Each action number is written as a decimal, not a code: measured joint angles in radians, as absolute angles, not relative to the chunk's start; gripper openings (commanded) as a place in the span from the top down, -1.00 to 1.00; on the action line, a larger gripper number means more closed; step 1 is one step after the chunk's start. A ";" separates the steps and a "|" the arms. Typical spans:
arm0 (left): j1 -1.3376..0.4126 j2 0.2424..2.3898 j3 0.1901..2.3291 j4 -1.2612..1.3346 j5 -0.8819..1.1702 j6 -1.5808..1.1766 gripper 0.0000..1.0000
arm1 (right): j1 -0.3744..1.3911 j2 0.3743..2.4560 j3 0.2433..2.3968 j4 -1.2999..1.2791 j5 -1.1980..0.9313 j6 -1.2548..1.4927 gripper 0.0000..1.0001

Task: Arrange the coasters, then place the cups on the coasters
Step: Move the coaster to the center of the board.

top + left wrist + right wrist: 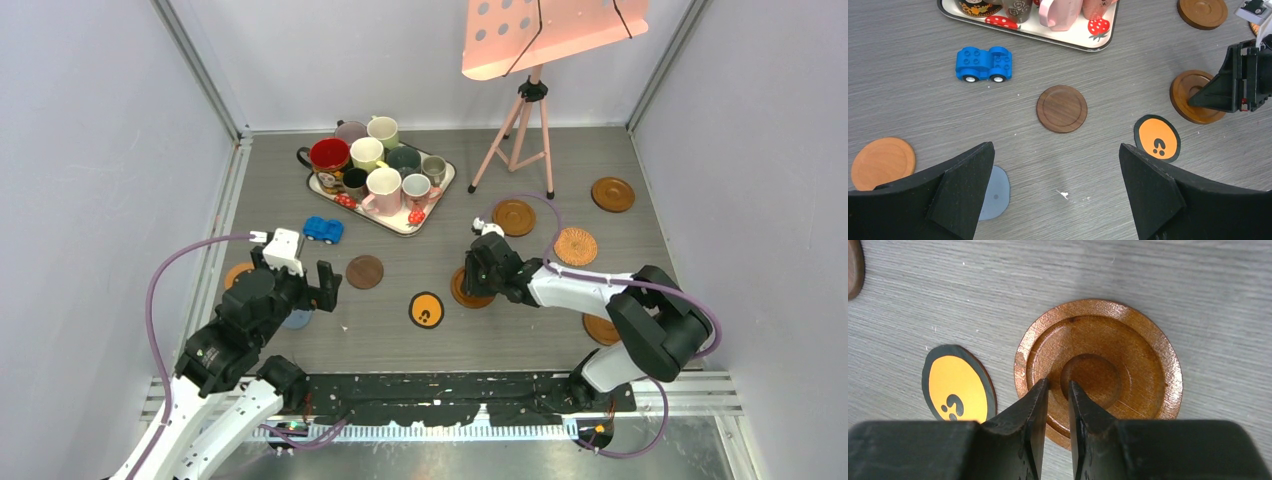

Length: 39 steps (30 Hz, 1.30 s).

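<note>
My right gripper (pixel 1058 382) points down onto a glossy brown rimmed coaster (pixel 1128 350) mid-table; its jaws stand a narrow gap apart, tips on the coaster's inner ring, nothing between them. Beside it lies the black coaster with an orange centre (pixel 958 385). My left gripper (pixel 1056 146) hangs wide open over bare table, holding nothing. Near it are a dark wood coaster (pixel 1062 108), a plain orange coaster (pixel 883 162) and a blue coaster (pixel 995 192), partly hidden by a finger. The cups (pixel 380 170) stand bunched on the strawberry-print tray (pixel 447 185) at the back.
A blue toy car (pixel 323 229) sits in front of the tray. More coasters lie at the right: a brown one (pixel 514 217), a woven one (pixel 575 246), one far right (pixel 612 194), and one partly under the right arm (pixel 600 328). A pink tripod (pixel 520 130) stands at the back.
</note>
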State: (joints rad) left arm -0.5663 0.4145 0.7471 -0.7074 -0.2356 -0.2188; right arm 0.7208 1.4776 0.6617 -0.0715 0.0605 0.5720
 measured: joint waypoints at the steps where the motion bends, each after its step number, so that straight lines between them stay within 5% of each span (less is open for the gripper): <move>1: -0.566 0.416 0.747 -0.707 -0.236 -0.219 -0.99 | 0.721 1.475 0.662 -0.083 0.057 0.579 0.45; 39: -0.566 0.409 0.747 -0.708 -0.214 -0.221 -0.98 | 0.935 1.128 0.466 -0.381 0.151 0.999 0.48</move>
